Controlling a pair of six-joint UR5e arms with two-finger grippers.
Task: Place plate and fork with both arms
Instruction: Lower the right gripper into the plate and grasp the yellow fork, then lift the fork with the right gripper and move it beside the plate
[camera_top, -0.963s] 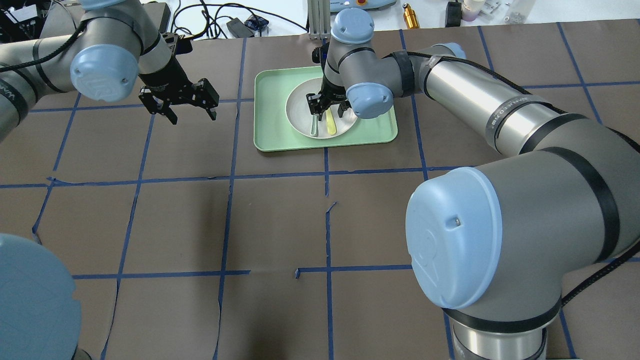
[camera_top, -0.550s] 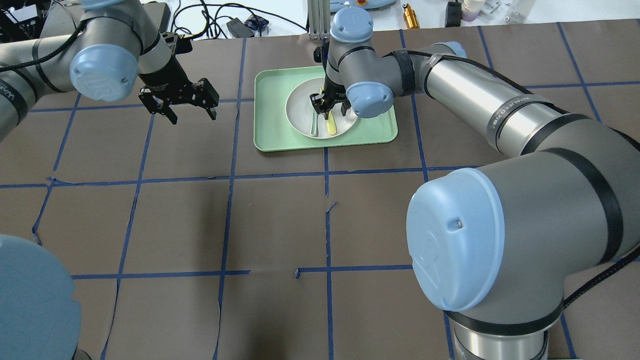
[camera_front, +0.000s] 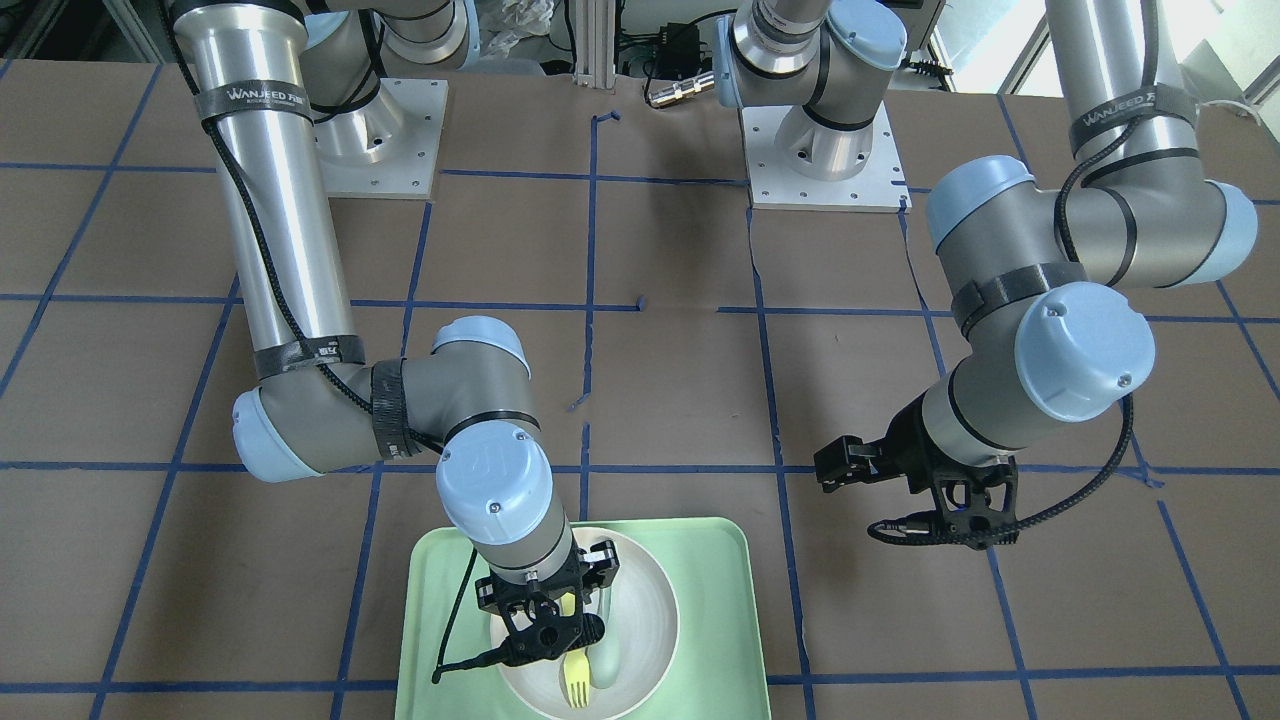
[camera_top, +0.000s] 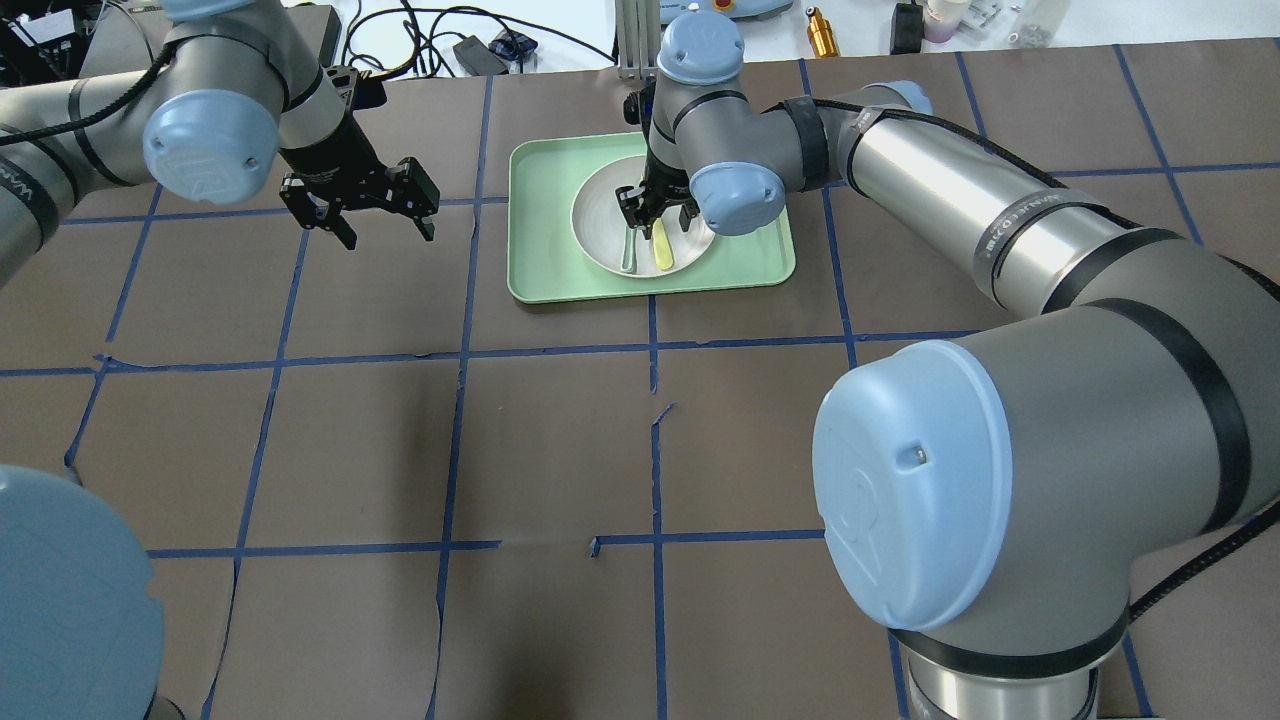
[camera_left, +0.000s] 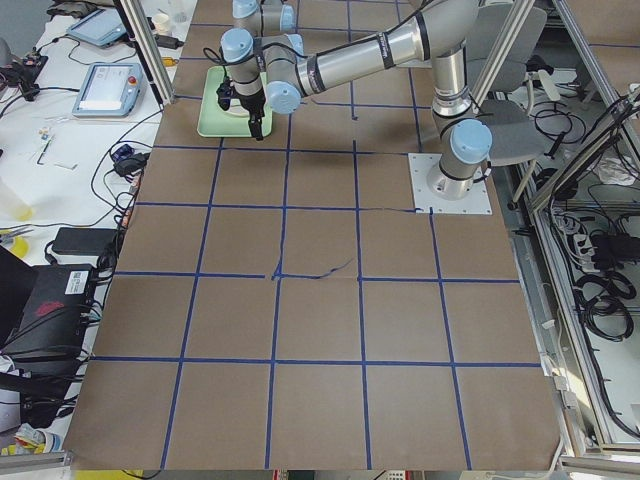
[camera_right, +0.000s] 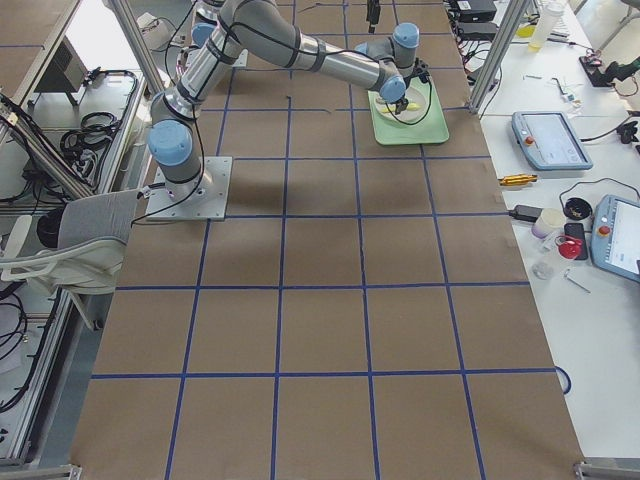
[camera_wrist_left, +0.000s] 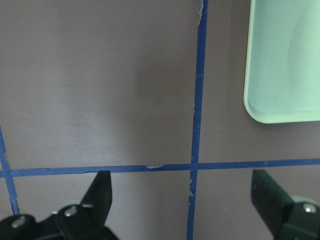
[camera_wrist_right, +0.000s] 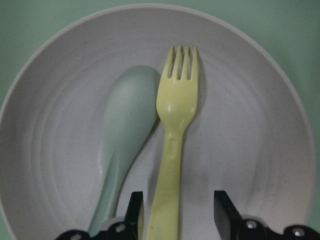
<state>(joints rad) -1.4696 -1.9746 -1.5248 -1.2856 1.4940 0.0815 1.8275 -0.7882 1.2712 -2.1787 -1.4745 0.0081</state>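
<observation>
The off-white plate (camera_top: 600, 215) sits in the mint-green tray (camera_top: 540, 260). The pale-yellow fork (camera_top: 662, 250) lies in the plate beside a grey-green spoon (camera_top: 628, 255). My right gripper (camera_top: 655, 212) hangs low over the plate. In the right wrist view its open fingers (camera_wrist_right: 222, 210) straddle the handle of the fork (camera_wrist_right: 175, 110) with gaps on both sides; the spoon (camera_wrist_right: 130, 115) lies just left of it on the plate (camera_wrist_right: 250, 150). My left gripper (camera_top: 375, 215) is open and empty above bare table, left of the tray. Its fingers (camera_wrist_left: 100, 200) show wide apart.
The tray stands at the far middle of the brown, blue-taped table; its corner shows in the left wrist view (camera_wrist_left: 285, 60). Cables and small devices lie beyond the table's far edge (camera_top: 480, 50). In the front-facing view the left gripper (camera_front: 900, 500) is right of the tray (camera_front: 720, 600).
The right gripper dipped slightly toward the fork and came back up a little, still over the plate. Fork and spoon have not moved. The left arm is nearly still.
</observation>
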